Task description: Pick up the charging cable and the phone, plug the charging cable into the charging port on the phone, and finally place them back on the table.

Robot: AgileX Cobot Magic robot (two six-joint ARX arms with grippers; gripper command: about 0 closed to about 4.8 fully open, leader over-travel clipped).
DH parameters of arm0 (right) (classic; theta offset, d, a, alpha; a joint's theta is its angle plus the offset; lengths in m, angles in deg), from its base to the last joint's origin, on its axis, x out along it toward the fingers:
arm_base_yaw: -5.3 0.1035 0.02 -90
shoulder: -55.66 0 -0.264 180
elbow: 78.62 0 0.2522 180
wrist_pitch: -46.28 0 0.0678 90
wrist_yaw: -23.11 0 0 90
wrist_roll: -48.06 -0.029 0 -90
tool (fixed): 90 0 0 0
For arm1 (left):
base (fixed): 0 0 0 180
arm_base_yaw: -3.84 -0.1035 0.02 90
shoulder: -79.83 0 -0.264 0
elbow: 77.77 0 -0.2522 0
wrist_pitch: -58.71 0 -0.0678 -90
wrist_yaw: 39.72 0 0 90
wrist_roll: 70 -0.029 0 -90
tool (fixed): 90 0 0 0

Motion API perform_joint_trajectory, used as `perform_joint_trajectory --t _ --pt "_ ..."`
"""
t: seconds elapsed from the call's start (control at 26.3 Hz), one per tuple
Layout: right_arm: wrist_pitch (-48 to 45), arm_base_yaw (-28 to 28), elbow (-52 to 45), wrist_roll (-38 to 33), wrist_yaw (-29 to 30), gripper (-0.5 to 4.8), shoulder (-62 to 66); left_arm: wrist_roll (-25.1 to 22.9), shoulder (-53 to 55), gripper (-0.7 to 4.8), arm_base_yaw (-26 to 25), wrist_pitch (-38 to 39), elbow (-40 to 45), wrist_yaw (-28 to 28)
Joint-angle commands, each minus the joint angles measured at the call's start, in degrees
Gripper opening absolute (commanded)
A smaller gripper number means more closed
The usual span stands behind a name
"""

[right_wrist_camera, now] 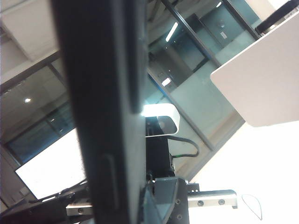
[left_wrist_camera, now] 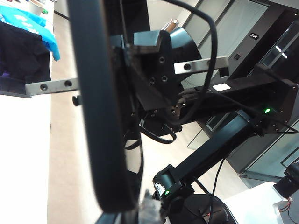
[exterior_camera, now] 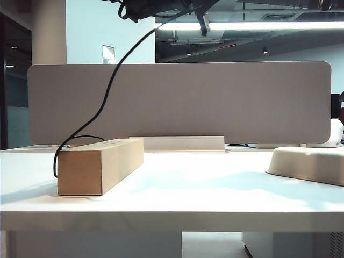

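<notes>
Phone [right_wrist_camera: 100,112] is seen only edge-on in both wrist views, so its charging port can't be made out. Both grippers are mostly cut off at the exterior view's top, high above the table [exterior_camera: 172,199]. Right gripper is clamped on the phone; left gripper holds it too. Charging cable [exterior_camera: 107,88] is draped down behind the cardboard box [exterior_camera: 99,164].

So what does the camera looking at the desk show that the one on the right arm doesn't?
Only the exterior view shows the cardboard box, the beige tray and the charging cable hanging down behind the box. Only the wrist views show the phone's dark edge up close. Both catch the raised grippers' black hardware, though neither shows the jaws clearly.
</notes>
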Motion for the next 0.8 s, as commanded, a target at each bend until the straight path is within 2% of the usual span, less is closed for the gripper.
perform_joint_trajectory --t 0.04,0.46,0.53,0.65,0.68,0.72,0.76,0.8 --pt "-0.5 0.4 0.3 0.3 1.2 -0.07 -0.1 0.7 -0.4 -0.06 0.9 -2.8 -0.4 0.6" --pt "-0.5 0.4 0.3 0.3 3.8 -0.07 -0.1 1.4 -0.4 -0.06 0.9 -3.1 -0.4 2.1" --pt "-0.5 0.4 0.3 0.7 3.3 -0.07 -0.1 2.2 -0.4 -0.06 0.7 -3.0 -0.4 1.9" --pt "-0.3 -0.4 0.3 1.2 -1.0 -0.07 -0.1 3.7 -0.4 0.02 0.0 -0.8 -0.4 0.7" --pt "-0.1 -0.7 0.3 1.6 -1.7 -0.07 -0.1 3.7 -0.4 0.25 -0.1 0.2 -0.4 -0.2" --pt "0.9 -1.2 0.3 2.5 -2.3 -0.07 -0.1 3.7 -0.4 1.00 -0.7 1.9 -0.4 -1.2" --pt "2.3 -1.7 0.3 3.1 -2.7 -0.07 -0.1 3.7 -0.5 1.46 -1.1 2.8 -0.4 -2.2" --pt "3.4 -2.0 0.3 3.8 -3.0 -0.07 -0.1 3.7 -0.4 1.57 -1.5 3.5 -0.4 -3.2"
